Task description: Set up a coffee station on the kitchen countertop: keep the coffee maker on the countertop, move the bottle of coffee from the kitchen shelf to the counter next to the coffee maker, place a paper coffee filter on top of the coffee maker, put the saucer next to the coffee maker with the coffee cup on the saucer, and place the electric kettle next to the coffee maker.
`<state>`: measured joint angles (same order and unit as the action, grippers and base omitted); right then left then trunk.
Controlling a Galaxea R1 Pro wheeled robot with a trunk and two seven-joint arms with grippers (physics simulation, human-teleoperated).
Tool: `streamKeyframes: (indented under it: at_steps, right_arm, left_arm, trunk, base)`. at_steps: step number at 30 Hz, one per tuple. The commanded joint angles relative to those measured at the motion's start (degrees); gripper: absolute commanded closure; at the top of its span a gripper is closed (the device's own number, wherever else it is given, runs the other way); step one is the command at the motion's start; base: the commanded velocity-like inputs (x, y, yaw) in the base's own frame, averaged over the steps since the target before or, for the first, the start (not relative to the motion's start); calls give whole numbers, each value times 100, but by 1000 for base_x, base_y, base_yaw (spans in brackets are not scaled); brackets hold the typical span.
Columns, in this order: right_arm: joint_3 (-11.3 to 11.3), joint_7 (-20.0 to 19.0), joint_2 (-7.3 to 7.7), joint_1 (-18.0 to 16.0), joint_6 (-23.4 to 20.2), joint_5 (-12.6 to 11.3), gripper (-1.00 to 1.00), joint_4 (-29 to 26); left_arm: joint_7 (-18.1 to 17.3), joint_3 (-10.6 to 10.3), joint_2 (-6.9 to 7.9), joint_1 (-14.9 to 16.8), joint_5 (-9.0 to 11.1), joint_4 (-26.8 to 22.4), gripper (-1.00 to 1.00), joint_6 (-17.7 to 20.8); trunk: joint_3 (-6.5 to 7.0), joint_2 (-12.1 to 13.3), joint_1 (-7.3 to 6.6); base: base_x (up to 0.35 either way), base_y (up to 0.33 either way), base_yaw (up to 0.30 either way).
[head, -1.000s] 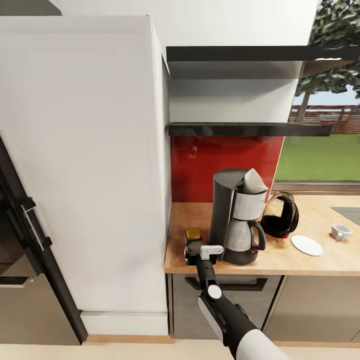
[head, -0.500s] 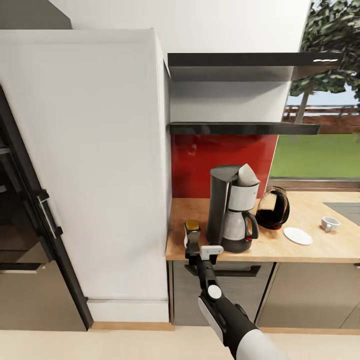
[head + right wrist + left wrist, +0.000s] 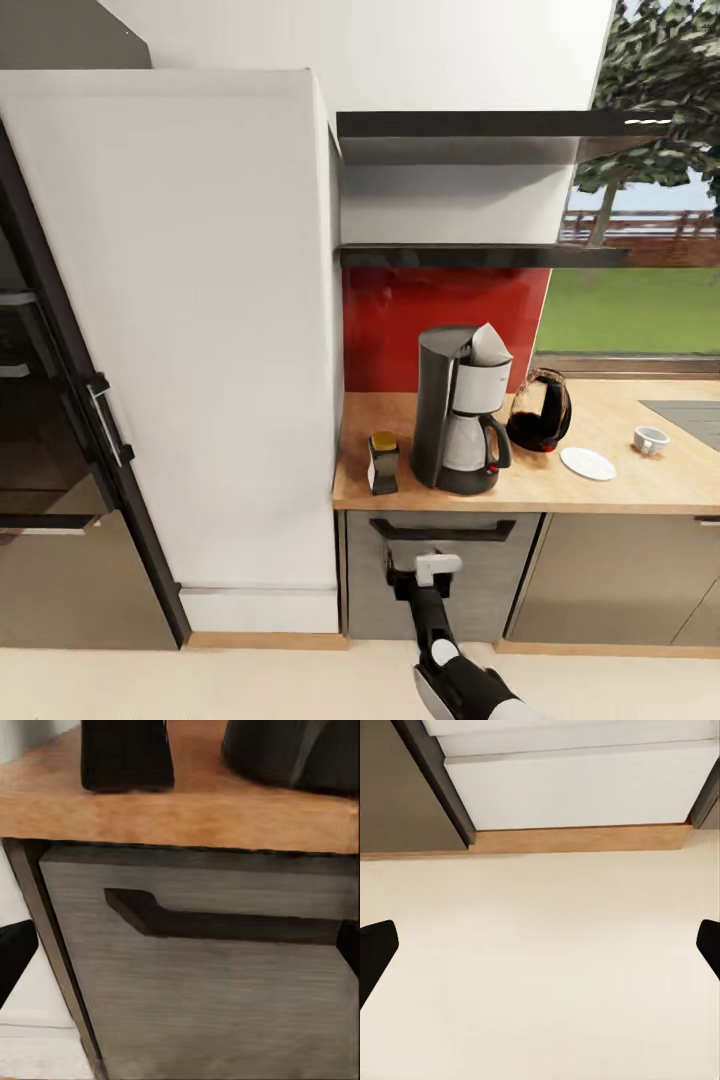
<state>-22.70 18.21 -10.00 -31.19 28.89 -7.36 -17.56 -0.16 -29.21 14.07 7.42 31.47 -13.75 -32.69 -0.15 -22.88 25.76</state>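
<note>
Right gripper (image 3: 412, 570) extended low before the drawer (image 3: 445, 580), fingers wide, empty — left fingers (image 3: 375, 954) wide over floor (image 3: 540, 967). Filter (image 3: 489, 345) in coffee maker (image 3: 455, 412); bottle (image 3: 382, 462) beside it.

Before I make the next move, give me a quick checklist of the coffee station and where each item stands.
1. Bottle of coffee on the countertop, beside the coffee maker: ok.
2. Paper filter on top of the coffee maker: ok.
3. Electric kettle beside the coffee maker: ok.
4. Saucer next to the coffee maker: cannot tell; it lies past the kettle.
5. Coffee cup on the saucer: not ok; it stands apart on the counter.
6. Right tool free for the cup: ok; open, holding nothing, in front of the drawer.
</note>
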Motion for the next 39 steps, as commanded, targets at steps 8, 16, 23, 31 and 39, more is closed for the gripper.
streamKeyframes:
  at_steps: [8,16,23,31,39]
  right_arm:
    - [-54,24,0,248,701,-32,-100,1547]
    - [-52,-31,0,531,-2589,-29,-100,1589]
    - [84,-1230,0,782,-3344,-36,-100,1582]
    - [1685,-1483,151,790,-3355,-14,-100,1578]
    - [1786,-1465,414,803,-3355,-2,-100,1597]
  left_arm:
    - [-15,-86,-23,-34,41,8,-100,-5]
    - [-9,-96,-42,-38,-99,697,-100,92]
    - [23,-43,-43,-32,-64,1382,-100,1328]
    - [23,-40,-44,-41,-62,1399,-100,2224]
    - [345,-52,-59,-56,-72,1399,-100,2241]
  trunk:
    - [-1,-5,2]
    - [-1,-5,2]
    - [-1,-5,2]
    - [-1,-5,2]
    - [-1,-5,2]
  base:
    - [-3,0,0]
    - [0,0,0]
    - [0,0,0]
    - [0,0,0]
    - [0,0,0]
